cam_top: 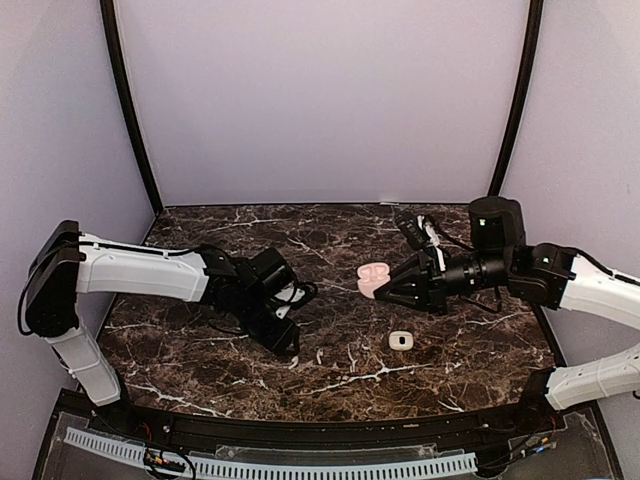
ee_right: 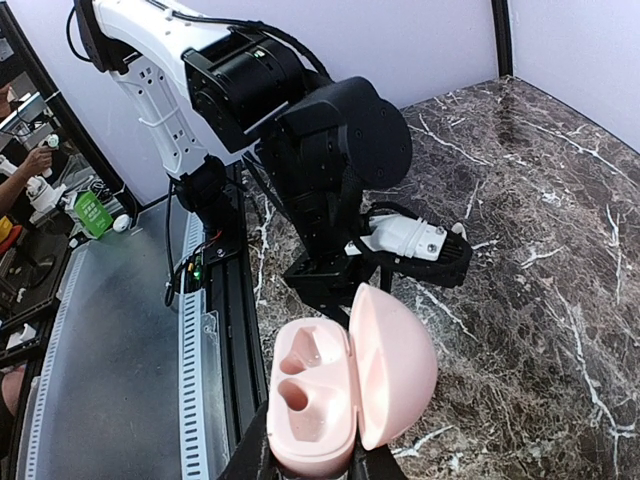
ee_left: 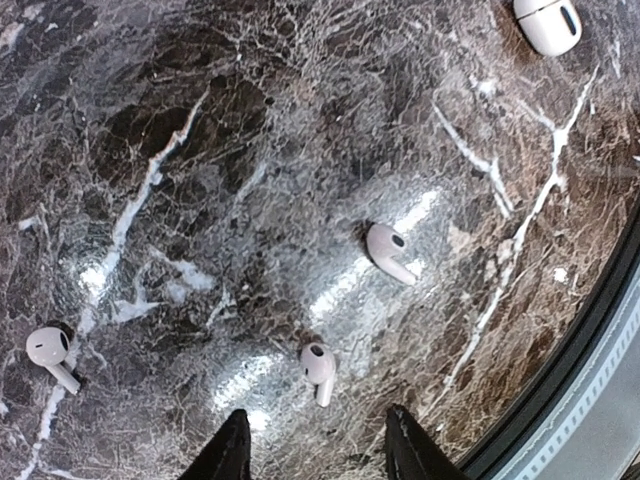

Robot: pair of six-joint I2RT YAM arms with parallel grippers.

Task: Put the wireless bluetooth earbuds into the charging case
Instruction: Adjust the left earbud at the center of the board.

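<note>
Three white earbuds lie on the marble in the left wrist view: one [ee_left: 318, 365] just ahead of my left gripper [ee_left: 318, 448], one [ee_left: 388, 250] farther on, and one [ee_left: 50, 350] off to the left. The left gripper's jaws stand apart, low over the table, with nothing between them. A pink charging case [ee_right: 320, 400] sits in my right gripper [ee_right: 305, 462], which is shut on its base. Its lid [ee_right: 395, 365] is swung open and both wells are empty. From above, the case [cam_top: 372, 278] hangs over the table's middle right, apart from the left gripper [cam_top: 288, 345].
A small white closed case [cam_top: 401, 340] lies on the marble below the right gripper, also in the left wrist view's top right corner [ee_left: 548, 22]. The black front rail [ee_left: 590, 330] runs close beside the earbuds. The left arm [ee_right: 330, 150] faces the pink case.
</note>
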